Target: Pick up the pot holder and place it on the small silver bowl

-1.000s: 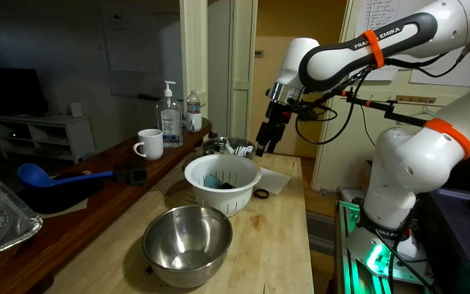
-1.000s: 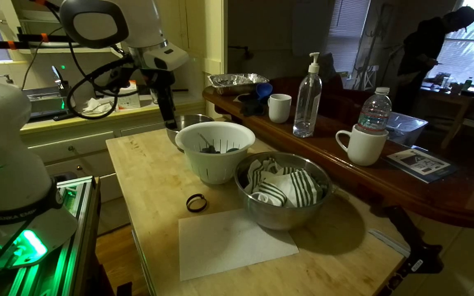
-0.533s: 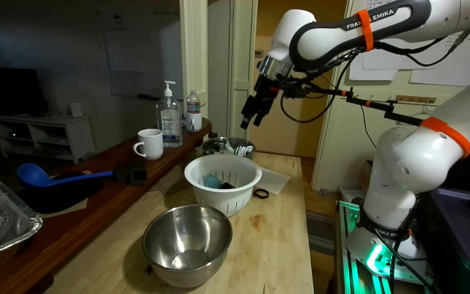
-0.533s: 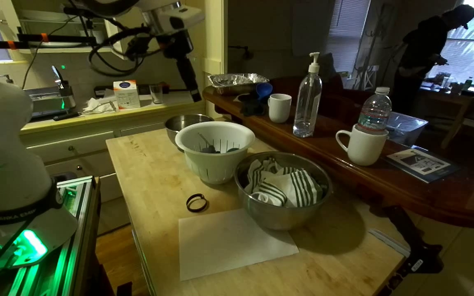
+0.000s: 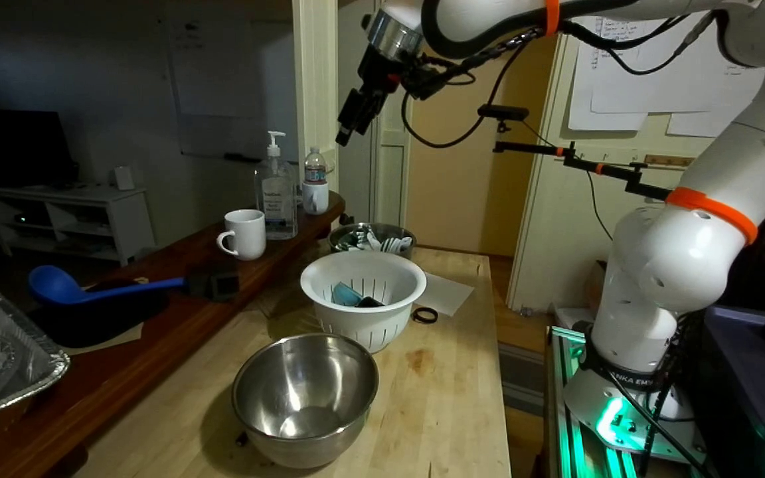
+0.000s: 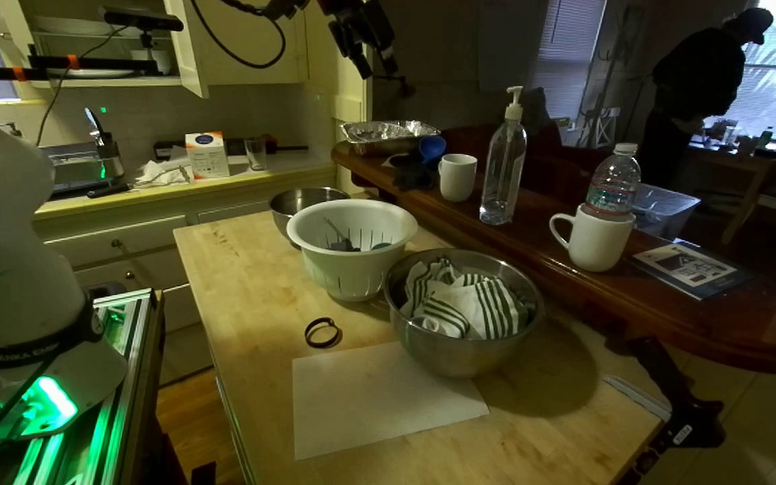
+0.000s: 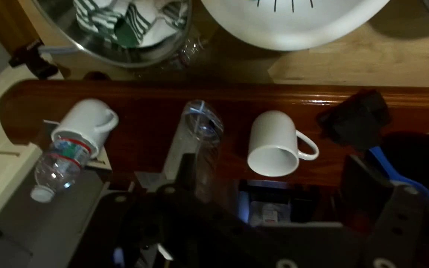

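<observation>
The pot holder [image 5: 107,320] is a flat black pad on the wooden ledge, under the blue scoop-like utensil [image 5: 64,287]. In the wrist view the pot holder [image 7: 417,149] is at the right, partly behind a finger and the blue handle. The small silver bowl [image 5: 306,398] stands on the table, with nothing seen inside it. It also shows in an exterior view [image 6: 294,202], partly behind the white colander. My gripper [image 5: 354,131] is high above the ledge, apart from everything. In the wrist view its fingers [image 7: 272,163] are wide apart with nothing held.
The white colander [image 5: 362,312] holds teal and dark items. A large metal bowl [image 6: 459,350] holds a striped cloth. The ledge bears a white mug [image 5: 246,236], a tall pump bottle [image 5: 276,199], a bottle in another mug [image 6: 597,236] and a foil tray [image 5: 37,378].
My gripper has risen and swung from above the table to high above the ledge, turning as it went. The pot holder, bowls and other objects have not moved. A person in the background shifted slightly.
</observation>
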`<state>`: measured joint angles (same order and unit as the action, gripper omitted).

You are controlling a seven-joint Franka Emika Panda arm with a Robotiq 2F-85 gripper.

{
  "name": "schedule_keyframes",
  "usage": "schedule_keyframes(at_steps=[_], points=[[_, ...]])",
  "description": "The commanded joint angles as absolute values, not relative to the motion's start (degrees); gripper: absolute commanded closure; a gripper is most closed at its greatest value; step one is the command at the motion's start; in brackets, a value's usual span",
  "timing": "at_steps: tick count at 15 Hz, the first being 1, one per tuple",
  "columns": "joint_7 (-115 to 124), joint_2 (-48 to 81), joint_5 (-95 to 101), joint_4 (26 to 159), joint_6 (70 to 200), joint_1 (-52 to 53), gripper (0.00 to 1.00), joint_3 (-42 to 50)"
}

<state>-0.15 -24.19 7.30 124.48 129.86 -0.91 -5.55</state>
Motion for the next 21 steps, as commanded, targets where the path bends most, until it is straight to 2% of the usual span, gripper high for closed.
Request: schedule_keyframes(at_steps=[1,2,9,14,21], points=[[-3.5,-19.2,10.8,117.1,126.7,1.9,0.00,-7.9],[-1.7,-21.7,9.0,120.7,129.1,1.7,0.00,-6.5],[-2.9,-19.7,10.2,118.2,128.5,2.5,0.00,-7.3],[-14.9,-3.8,11.0,100.6,129.2,5.6,0.00,-8.4],[-30.2,15.5,9.3,78.1,121.6,11.1,0.00,-12.8]])
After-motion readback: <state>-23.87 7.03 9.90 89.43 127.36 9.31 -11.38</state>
